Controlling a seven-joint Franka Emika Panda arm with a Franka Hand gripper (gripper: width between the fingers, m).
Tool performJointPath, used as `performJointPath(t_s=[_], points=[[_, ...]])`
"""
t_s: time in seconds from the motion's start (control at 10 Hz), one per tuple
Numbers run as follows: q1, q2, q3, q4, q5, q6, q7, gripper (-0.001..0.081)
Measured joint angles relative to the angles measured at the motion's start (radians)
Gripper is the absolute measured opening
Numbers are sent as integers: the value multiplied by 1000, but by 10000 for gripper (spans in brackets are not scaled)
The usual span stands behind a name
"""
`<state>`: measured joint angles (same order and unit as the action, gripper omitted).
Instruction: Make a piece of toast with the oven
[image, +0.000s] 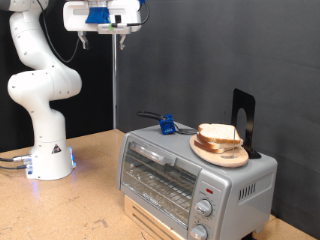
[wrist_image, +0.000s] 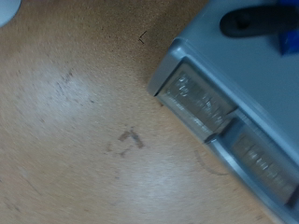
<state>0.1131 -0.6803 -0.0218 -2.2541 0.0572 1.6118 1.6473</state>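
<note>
The silver oven (image: 170, 175) stands on the wooden table at the exterior view's lower right, its glass door closed and its knobs (image: 204, 208) down the right front. Two slices of bread lie stacked on a round wooden plate (image: 222, 153) on top of the oven. My gripper (image: 120, 38) hangs high above the table, up and to the left of the oven, with nothing between its fingers. The wrist view looks down on the oven's corner (wrist_image: 224, 103) and the table (wrist_image: 75, 121); the fingers do not show there.
A blue-and-black tool (image: 166, 125) lies on the oven's top, also in the wrist view (wrist_image: 257, 19). A black stand (image: 243, 120) rises behind the plate. The white robot base (image: 45, 150) stands at the exterior view's left. A thin pole (image: 115, 90) stands behind.
</note>
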Motion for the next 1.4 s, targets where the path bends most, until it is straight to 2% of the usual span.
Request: performJointPath(t_s=[0.3, 0.4, 0.5, 0.7, 0.8, 1.0, 1.1, 1.4], points=[[56, 21, -42, 3, -3, 2, -318, 809], [51, 20, -39, 3, -3, 3, -277, 809], [58, 16, -38, 8, -3, -34, -330, 809], [96, 3, -64, 18, -1, -83, -558, 808], [105, 6, -85, 7, 3, -50, -626, 808], [78, 35, -94, -64, 0, 167, -566, 808], [64, 62, -94, -88, 0, 246, -533, 809], [39, 174, -94, -95, -5, 360, -464, 809]])
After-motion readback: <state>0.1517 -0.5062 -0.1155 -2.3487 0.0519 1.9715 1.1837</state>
